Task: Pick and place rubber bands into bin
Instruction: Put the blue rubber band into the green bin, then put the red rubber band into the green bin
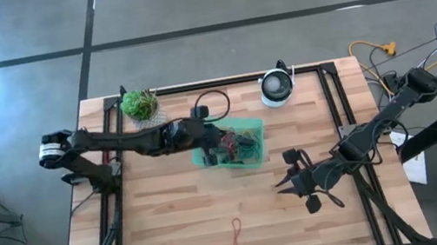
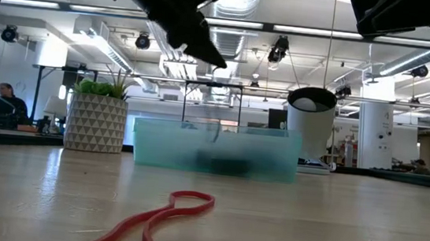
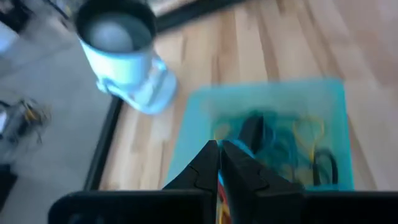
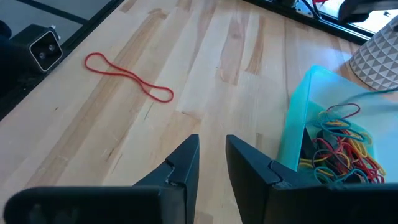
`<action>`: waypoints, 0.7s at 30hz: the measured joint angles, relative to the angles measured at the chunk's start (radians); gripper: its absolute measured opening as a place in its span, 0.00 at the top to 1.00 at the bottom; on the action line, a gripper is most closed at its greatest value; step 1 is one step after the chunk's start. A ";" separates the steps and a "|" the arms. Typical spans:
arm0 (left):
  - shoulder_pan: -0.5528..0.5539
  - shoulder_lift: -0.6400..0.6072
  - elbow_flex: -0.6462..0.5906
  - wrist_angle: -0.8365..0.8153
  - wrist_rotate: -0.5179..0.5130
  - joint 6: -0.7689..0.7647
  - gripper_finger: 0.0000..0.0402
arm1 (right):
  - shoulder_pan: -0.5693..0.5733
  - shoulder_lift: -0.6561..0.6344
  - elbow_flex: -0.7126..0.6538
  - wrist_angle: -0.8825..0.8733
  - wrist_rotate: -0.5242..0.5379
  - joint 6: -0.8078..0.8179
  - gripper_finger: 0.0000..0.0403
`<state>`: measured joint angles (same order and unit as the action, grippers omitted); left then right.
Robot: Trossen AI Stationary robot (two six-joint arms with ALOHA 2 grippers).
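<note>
High view is showing the left end effector (image 1: pixel 215 145) hanging over the bin (image 1: pixel 252 126), a translucent green tray sitting toward the far middle of the worktop (image 1: pixel 173 226). Its fingers are pressing together in the left wrist view, with a sliver of red and yellow showing between them, though whether that is a held band I cannot tell. The rubber bands (image 4: pixel 339 146) are lying piled inside the bin in many colours. One red rubber band (image 1: pixel 236 239) is lying alone near the worktop's front edge, well apart from the bin. The right end effector (image 1: pixel 290 176) is hovering above bare wood to the right of the bin, its fingers standing narrowly parted and gripping nothing. A potted plant (image 1: pixel 139 105) and a round white device (image 1: pixel 276 87) are standing along the far edge.
</note>
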<state>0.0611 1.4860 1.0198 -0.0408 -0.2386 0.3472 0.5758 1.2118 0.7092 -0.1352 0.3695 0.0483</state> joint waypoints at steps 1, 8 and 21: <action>0.006 0.000 -0.002 -0.025 0.000 -0.002 0.99 | 0.000 0.000 -0.001 0.000 0.000 -0.002 0.82; 0.023 0.000 -0.016 -0.100 -0.004 -0.027 0.83 | 0.000 0.000 -0.005 0.005 0.000 -0.007 0.83; -0.083 0.016 -0.016 -0.239 0.457 -0.191 0.71 | -0.001 0.000 -0.016 0.007 0.001 -0.004 0.83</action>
<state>-0.0215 1.5020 1.0035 -0.2802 0.2186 0.1564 0.5752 1.2118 0.6929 -0.1283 0.3700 0.0438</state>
